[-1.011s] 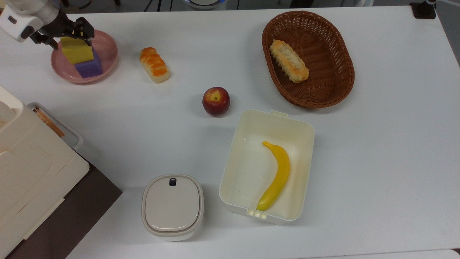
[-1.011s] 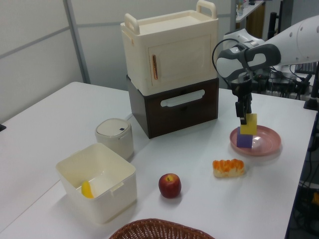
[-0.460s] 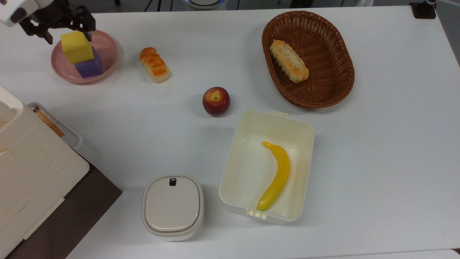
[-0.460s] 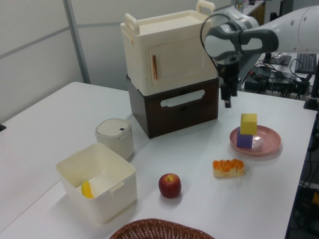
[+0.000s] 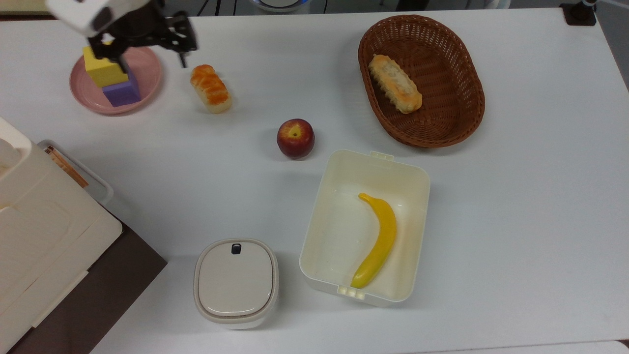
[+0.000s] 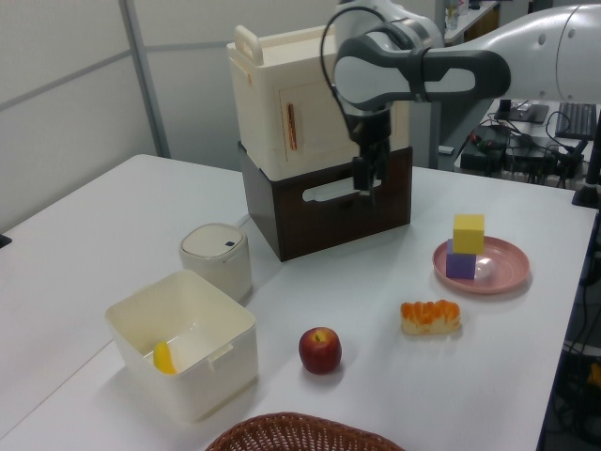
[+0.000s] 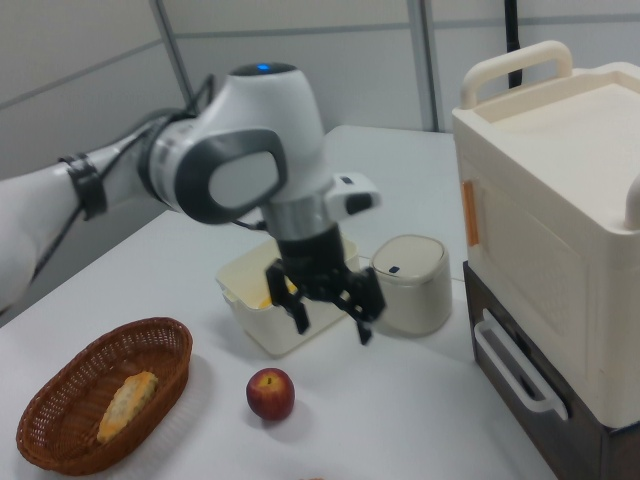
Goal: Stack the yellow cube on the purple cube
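Observation:
The yellow cube rests on top of the purple cube, both inside a pink plate at the top view's far left. In the left view the yellow cube stands squarely on the purple cube in the plate. My gripper hangs open and empty, raised above the table, just right of the stack in the top view. The left view puts the gripper well left of the plate, in front of the cabinet. In the right view the gripper has its fingers spread wide.
An orange bread roll lies right of the plate, with a red apple further on. A wicker basket holds a loaf. A cream box holds a banana. A lidded white container and a cream-and-brown cabinet stand at the top view's lower left.
The gripper let go of the yellow cube, rose, and swung away toward the top view's right. The yellow cube stays on the purple cube.

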You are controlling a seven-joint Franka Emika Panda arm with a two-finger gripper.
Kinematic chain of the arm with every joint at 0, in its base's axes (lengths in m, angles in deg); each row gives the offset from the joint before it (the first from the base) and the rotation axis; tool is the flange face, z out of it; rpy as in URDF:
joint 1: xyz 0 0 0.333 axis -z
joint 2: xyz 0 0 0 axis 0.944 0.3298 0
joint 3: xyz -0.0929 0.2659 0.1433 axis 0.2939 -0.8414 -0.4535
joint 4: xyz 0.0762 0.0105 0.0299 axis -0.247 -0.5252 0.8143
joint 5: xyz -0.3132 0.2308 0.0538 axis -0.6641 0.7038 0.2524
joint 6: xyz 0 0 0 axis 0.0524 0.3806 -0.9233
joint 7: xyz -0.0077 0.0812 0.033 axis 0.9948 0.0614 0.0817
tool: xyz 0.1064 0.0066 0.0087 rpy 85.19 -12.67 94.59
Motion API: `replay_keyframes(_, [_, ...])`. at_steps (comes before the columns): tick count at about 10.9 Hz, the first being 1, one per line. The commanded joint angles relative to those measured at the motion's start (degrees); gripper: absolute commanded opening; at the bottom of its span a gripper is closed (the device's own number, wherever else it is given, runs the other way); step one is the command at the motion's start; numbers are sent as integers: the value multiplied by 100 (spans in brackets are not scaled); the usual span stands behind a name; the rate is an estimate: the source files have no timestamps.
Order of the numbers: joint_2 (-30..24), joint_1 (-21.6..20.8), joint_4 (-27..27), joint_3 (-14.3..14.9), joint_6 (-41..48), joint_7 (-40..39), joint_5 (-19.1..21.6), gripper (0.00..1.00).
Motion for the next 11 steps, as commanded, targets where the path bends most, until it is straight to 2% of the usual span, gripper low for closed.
replay_keyframes(1, [-202, -525, 33, 22, 507, 171, 53, 100])
replay_keyframes(3, [-141, -343, 42, -380, 438, 487, 44, 100])
replay_keyframes(5, [-140, 8, -2, -942, 455, 1030, -52, 100])
replay_keyframes(6, [-140, 158, -2, -1093, 447, 1146, -52, 100])
replay_keyframes(11, [-193, 177, 25, -1024, 420, 1122, -79, 100])
